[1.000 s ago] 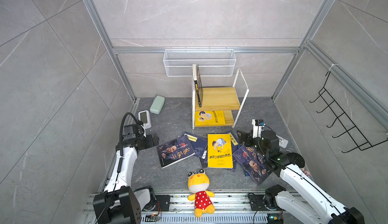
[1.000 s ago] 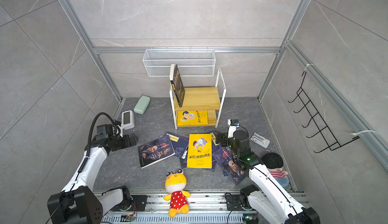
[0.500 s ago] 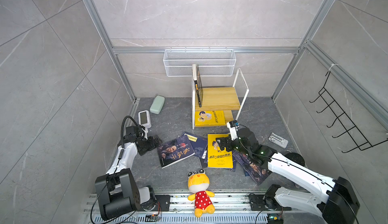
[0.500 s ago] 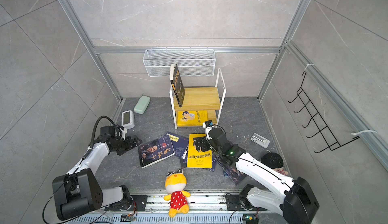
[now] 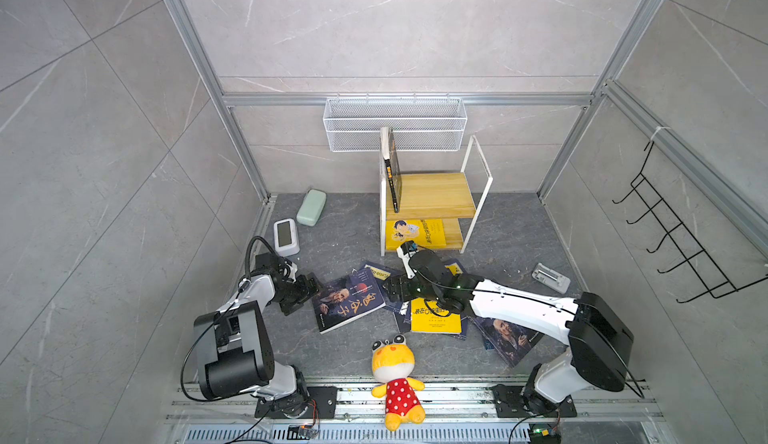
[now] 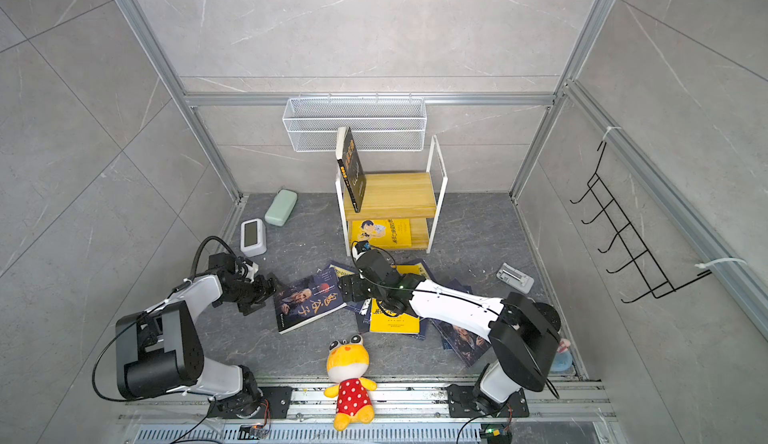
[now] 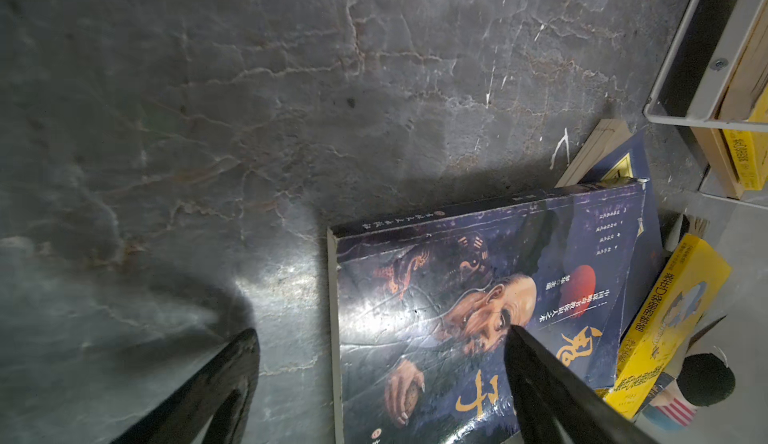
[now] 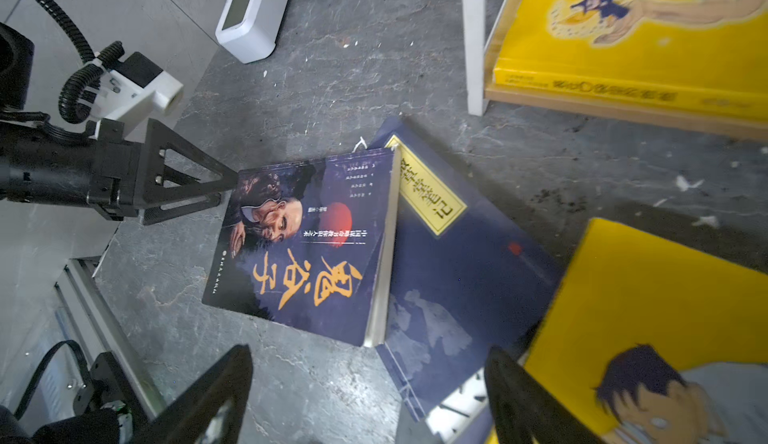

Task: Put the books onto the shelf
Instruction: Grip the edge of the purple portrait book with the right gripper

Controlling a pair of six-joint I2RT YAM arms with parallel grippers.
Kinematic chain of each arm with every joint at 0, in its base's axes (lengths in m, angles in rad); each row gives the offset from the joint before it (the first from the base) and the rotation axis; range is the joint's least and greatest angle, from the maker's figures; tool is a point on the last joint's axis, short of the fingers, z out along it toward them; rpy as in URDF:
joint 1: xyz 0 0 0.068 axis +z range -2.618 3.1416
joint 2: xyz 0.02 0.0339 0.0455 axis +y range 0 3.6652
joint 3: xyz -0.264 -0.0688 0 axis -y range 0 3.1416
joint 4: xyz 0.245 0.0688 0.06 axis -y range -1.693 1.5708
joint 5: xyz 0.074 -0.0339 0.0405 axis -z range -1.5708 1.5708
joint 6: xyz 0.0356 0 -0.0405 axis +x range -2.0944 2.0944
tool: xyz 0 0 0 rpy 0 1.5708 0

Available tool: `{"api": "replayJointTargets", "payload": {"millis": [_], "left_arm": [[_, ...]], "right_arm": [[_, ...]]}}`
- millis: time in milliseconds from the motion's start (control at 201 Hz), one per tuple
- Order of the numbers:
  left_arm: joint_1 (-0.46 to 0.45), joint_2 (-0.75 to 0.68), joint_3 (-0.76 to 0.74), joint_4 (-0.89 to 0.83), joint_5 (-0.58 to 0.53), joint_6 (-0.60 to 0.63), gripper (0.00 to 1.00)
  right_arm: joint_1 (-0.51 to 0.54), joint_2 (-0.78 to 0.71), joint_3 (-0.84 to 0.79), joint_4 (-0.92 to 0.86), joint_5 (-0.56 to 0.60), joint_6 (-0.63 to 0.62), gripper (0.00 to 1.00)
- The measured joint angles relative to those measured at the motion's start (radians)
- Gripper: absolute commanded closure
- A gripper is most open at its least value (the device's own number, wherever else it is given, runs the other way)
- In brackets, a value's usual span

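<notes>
A navy book with an old man's face (image 5: 351, 302) (image 6: 309, 302) lies flat on the floor. My left gripper (image 7: 381, 331) is open and straddles its near edge, one finger over the cover (image 7: 478, 317) and the other over bare floor. My right gripper (image 8: 369, 350) is open too and hovers low over the far edge of that book (image 8: 307, 246), above a second navy book (image 8: 457, 263). Beside them lies a yellow cartoon-boy book (image 5: 434, 319). The shelf (image 5: 432, 190) holds a dark book (image 5: 392, 171) upright on top and a yellow one (image 5: 417, 232) below.
Another navy book (image 5: 509, 336) lies under my right arm. A plush toy (image 5: 395, 371) sits at the front rail. A white clock (image 5: 286, 236) and a green case (image 5: 311, 207) stand back left, a grey clip (image 5: 550, 277) at the right. A wire basket (image 5: 395, 123) hangs behind the shelf.
My right arm has swung left across the book pile to the old-man book. My left gripper has come forward to that book's edge. Both pairs of jaws have narrowed slightly.
</notes>
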Motion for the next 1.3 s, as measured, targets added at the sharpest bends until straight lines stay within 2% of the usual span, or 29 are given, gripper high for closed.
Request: {"api": "replayJointTargets", "payload": {"millis": [329, 732, 1300], "left_arm": [[0.004, 0.054, 0.014, 0.026, 0.069, -0.031, 0.11], [0.006, 0.073, 0.019, 0.04, 0.116, -0.056, 0.11], [0.012, 0.084, 0.018, 0.061, 0.137, -0.088, 0.13]], "right_arm": [[0.027, 0.2, 0.134, -0.021, -0.062, 0.139, 0.18], [0.018, 0.318, 0.15, -0.009, -0.134, 0.283, 0.23], [-0.004, 0.332, 0.105, 0.236, -0.304, 0.464, 0.43]]}}
